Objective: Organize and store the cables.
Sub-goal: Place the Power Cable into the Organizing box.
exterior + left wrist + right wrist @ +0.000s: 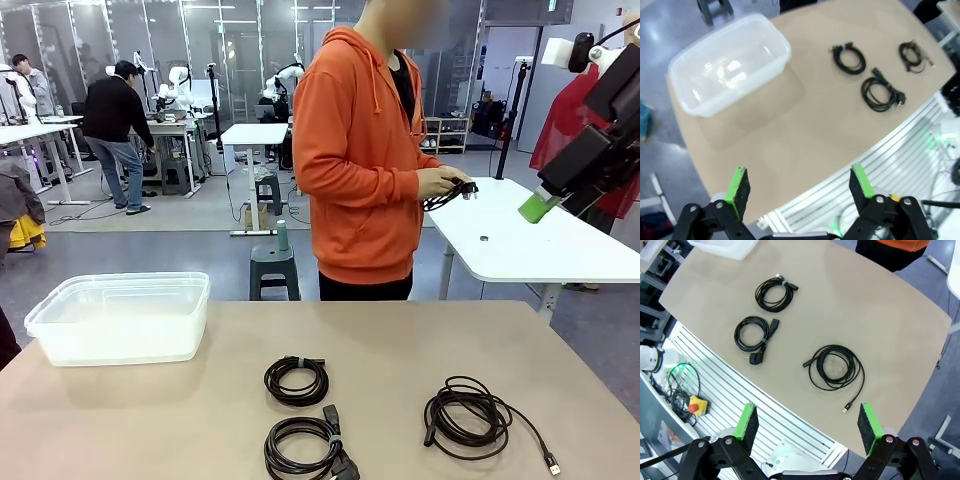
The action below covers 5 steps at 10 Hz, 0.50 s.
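Both pincers hang high over the desk (pixel 875 305) with jaws wide, gripping nothing: the left pincer (pixel 799 172) and the right pincer (pixel 808 407) each sit at the bottom of their own view. Under the right one, three coiled cables (pixel 835 367) lie apart near the desk's lower-left edge, with bare top beyond them. A clear tub (pixel 782 47) fills the left wrist view's upper left, at a desk corner. At the front view's upper middle, the person's hands (pixel 432 183) hold a fourth cable (pixel 455 190)

Black cables (pixel 297 361) on the tan table (pixel 150 420); translucent white tub (pixel 120 340) at the table's left; orange hoodie (pixel 350 170) beyond the table.
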Motion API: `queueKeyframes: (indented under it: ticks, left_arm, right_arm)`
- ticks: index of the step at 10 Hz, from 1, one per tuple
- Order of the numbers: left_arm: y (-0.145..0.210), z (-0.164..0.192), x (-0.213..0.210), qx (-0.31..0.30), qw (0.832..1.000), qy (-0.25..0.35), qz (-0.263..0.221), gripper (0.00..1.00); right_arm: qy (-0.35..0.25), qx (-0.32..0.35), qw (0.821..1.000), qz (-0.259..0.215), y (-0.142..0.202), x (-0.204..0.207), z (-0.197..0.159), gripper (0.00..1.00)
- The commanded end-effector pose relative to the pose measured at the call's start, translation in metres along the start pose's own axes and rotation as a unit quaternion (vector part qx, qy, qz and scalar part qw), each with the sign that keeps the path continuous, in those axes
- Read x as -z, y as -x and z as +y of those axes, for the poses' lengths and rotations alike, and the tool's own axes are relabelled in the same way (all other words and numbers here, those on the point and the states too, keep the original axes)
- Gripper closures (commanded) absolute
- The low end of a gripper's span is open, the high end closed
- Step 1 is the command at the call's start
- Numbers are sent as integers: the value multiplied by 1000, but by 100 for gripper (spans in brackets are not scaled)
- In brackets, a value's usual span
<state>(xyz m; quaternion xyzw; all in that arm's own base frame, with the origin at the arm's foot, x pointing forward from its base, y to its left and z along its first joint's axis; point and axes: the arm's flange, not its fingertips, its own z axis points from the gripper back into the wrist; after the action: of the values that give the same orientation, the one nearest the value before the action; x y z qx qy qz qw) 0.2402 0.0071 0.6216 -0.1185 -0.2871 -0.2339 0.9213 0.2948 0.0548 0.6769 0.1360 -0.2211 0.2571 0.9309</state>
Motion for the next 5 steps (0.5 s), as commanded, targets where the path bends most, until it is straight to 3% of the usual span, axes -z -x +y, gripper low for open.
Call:
queueKeyframes:
  ticks: [1, 5]
  left_arm:
    - [-5, -28, 22, -81, 996, -10, 25, 0]
    - [12, -79, 69, -112, 992, -55, 10, 0]
  right_arm:
    - [-3, 0, 1000, -5, -2, 1, -1, 0]
    - [-3, 0, 1000, -5, -2, 1, -1, 0]
